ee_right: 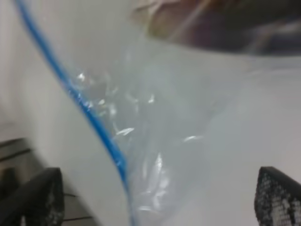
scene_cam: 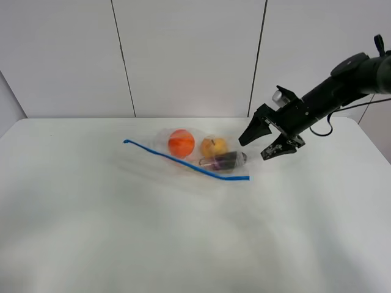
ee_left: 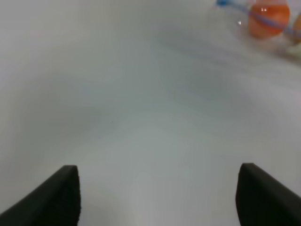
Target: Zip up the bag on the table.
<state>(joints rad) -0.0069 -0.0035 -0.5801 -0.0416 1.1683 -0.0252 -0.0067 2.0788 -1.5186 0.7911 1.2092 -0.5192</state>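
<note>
The clear bag (scene_cam: pixel 198 155) lies flat on the white table (scene_cam: pixel 122 232), near the centre toward the back. Its thin blue zipper strip (scene_cam: pixel 183 162) runs diagonally along its near edge. An orange ball (scene_cam: pixel 181 142), a yellow item (scene_cam: pixel 214 146) and a purple item (scene_cam: pixel 226 160) show through the plastic. My right gripper (scene_cam: pixel 255 149) hovers at the bag's right end, jaws wide open, holding nothing. In the right wrist view the crinkly bag (ee_right: pixel 155 117) and zipper strip (ee_right: pixel 80 101) lie between the spread fingers (ee_right: pixel 37 197). My left gripper (ee_left: pixel 160 197) is open over bare table, far from the bag (ee_left: pixel 268 19).
White wall panels (scene_cam: pixel 183 55) rise behind the table's back edge. The right arm (scene_cam: pixel 342 82) reaches in from the upper right with a black cable hanging beside it. The table's rounded right corner lies below that arm.
</note>
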